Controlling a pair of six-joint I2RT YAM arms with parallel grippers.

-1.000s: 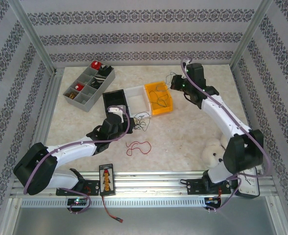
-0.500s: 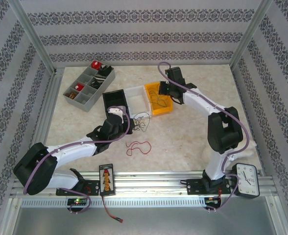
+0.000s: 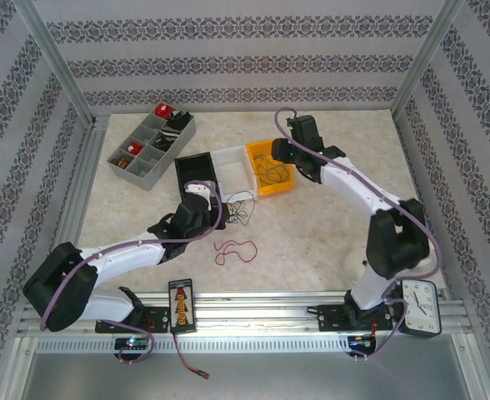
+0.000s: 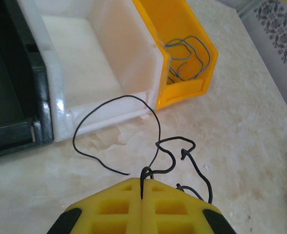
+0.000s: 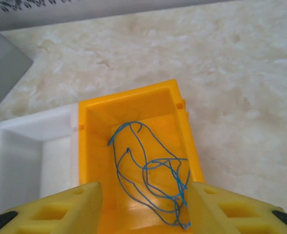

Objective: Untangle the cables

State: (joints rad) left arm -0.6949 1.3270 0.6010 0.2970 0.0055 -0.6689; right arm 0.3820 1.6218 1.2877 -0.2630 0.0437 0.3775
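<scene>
My left jaws are pressed shut on the black cables (image 4: 155, 122), pinching them where several strands run together, just in front of the white bin (image 4: 60, 112). From the pinch one strand arches up before that bin's front wall and ends in a free tip. Another bends in loose crooks above the counter (image 4: 241, 146) off the bin's right front corner. I cannot tell whether the arch touches the wall.

My right jaws stand partly open with nothing between them. They hang over the yellow bin (image 5: 133, 97) that sits against the white bin's right side, where the blue cables (image 5: 153, 170) lie loose. A red cable (image 3: 235, 248) lies alone on the counter, well in front of the white bin.

I judge the black bunch to be the work in hand. To do it well I should raise it slowly, away from the white bin, so the arch cannot catch its rim. I should also watch the crooks: if they tighten, I stop. A second pinch from my right jaws on the crooked strand would let me draw the two apart without jerking thin wire.
</scene>
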